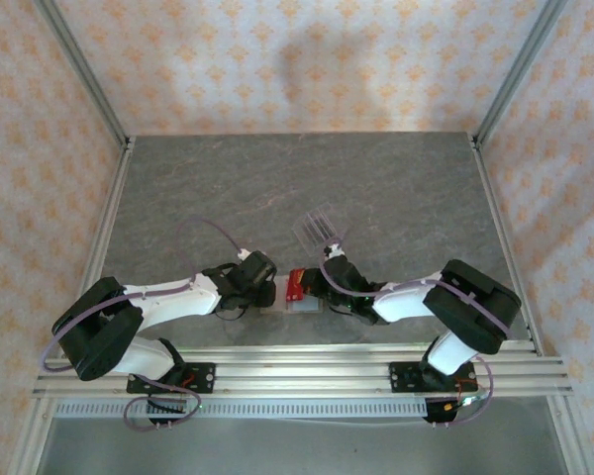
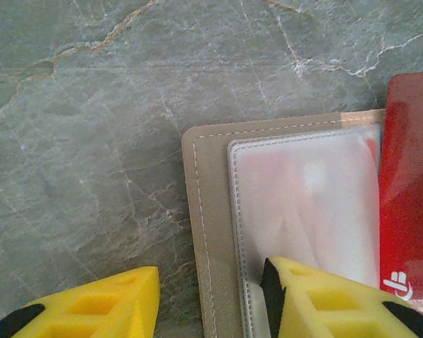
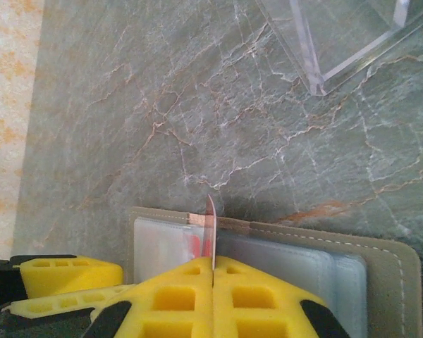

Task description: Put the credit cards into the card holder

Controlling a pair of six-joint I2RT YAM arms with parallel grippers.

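Tan stitched leather card holder [image 2: 208, 246] open; left fingers [image 2: 324, 303] apart, right fingers [image 3: 261, 278] clamping thin credit card [image 3: 210, 211].

Robot test cell, aluminium frame [image 1: 307, 361], patterned backdrop walls [image 1: 307, 59], grey stone-look tabletop [image 1: 277, 188]

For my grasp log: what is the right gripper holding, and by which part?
The right gripper pinches a thin red card by one edge; the rest sticks out above the open card holder.

Open card holder [image 2: 209, 246] lies flat (clear sleeves up), red credit card [image 3: 210, 213] tilted above.
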